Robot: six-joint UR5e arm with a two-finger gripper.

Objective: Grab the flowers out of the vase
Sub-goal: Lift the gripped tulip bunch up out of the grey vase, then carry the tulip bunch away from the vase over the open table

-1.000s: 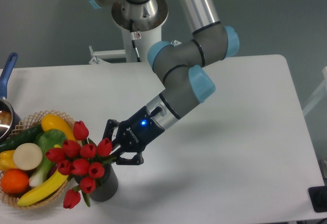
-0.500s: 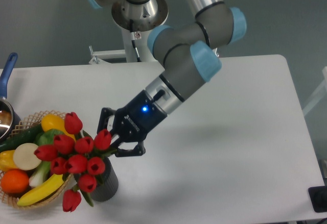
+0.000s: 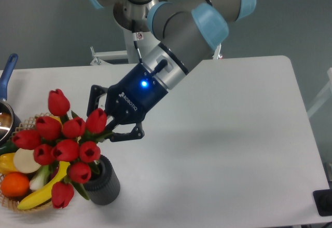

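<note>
- Claw (image 3: 106,128) is clamped on the flowers (image 3: 65,146), at the stems just right of the buds.
- Expect a light, floppy bunch; hold the stems, above the vase (image 3: 102,180).

Ten red tulip buds (image 3: 66,147), one vase (image 3: 104,184), one wicker basket (image 3: 23,205), one tool (image 3: 109,129).

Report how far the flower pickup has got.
Done: the gripper is shut on the flowers, at the stems just under the red buds. In hand: the bunch is raised, and the vase mouth shows dark beside it. Left: whether the stem ends are clear of the rim is hidden by the blooms, so the lift looks unfinished.
</note>
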